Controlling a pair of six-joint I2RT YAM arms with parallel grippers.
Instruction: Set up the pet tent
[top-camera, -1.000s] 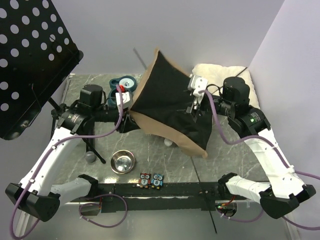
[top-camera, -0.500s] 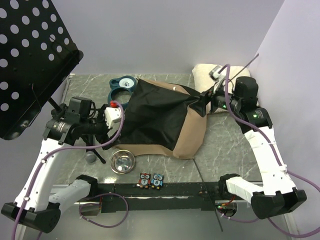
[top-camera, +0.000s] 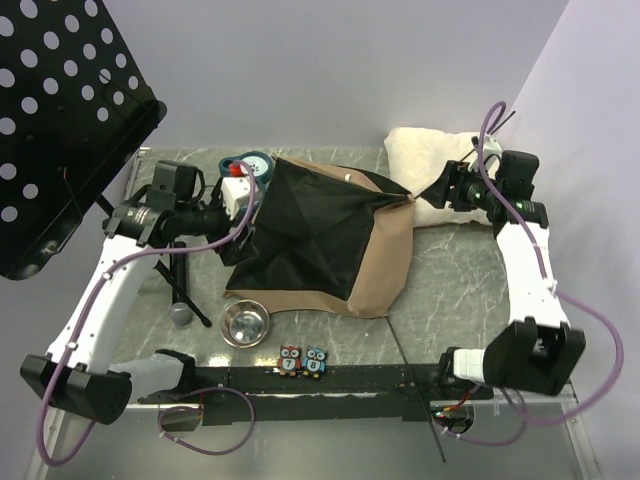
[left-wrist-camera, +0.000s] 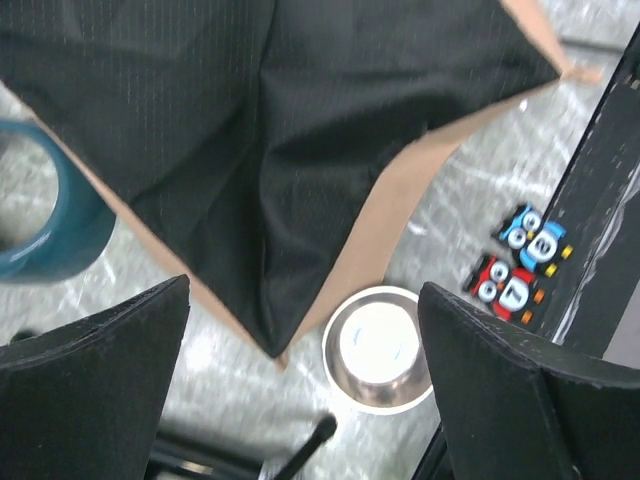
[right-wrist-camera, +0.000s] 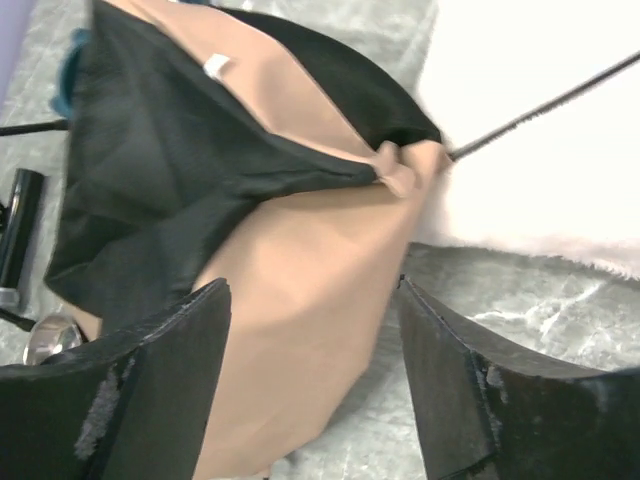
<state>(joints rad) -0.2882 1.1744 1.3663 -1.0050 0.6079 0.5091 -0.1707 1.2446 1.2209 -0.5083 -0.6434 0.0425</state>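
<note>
Top external view: pet tent (top-camera: 320, 240) lies flattened at frame centre on the counter (top-camera: 460, 290), black panel uppermost. Left tool (left-wrist-camera: 303, 290) and right tool (right-wrist-camera: 312, 288) both spread wide, holding nothing.

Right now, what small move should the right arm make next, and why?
Probably ease the open right gripper onto the corner of the pet tent beside the white cushion and close: the tent lies flat and collapsed, with nothing holding it.
</note>
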